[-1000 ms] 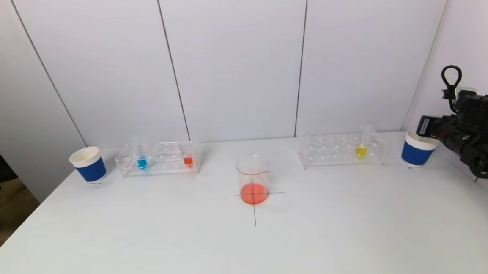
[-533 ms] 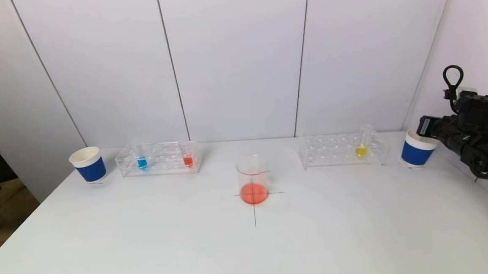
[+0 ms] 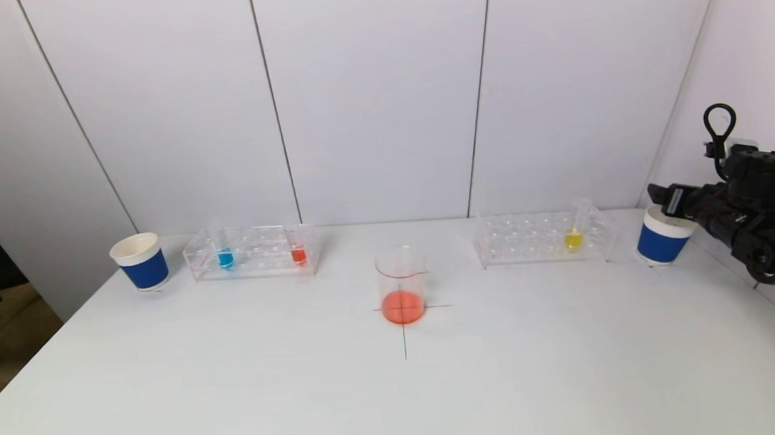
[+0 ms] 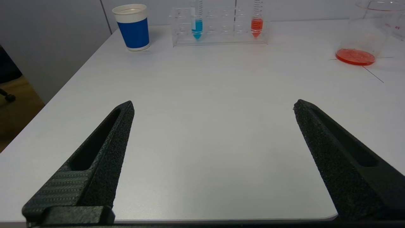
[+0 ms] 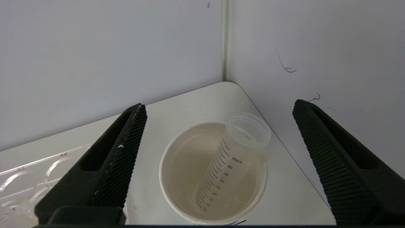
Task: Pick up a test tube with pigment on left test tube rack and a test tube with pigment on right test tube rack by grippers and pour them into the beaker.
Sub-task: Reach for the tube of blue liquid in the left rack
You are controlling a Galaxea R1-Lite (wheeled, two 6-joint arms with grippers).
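Counting across my worktop (image 3: 504,372): two racks, two blue cups, one beaker (image 3: 402,285) at centre holding red liquid. My left rack (image 3: 252,252) carries two tubes, blue (image 3: 225,254) and red (image 3: 299,251); my right rack (image 3: 542,238) carries one yellow tube (image 3: 573,234). My right gripper (image 5: 218,158) hangs spread apart above the right cup (image 5: 213,172), one empty tube (image 5: 232,161) leaning inside. My left gripper (image 4: 213,106) hovers spread apart, holding nothing.

Bright even overhead light, soft faint shadows, mild glare on the white table (image 3: 236,388); frames sharp
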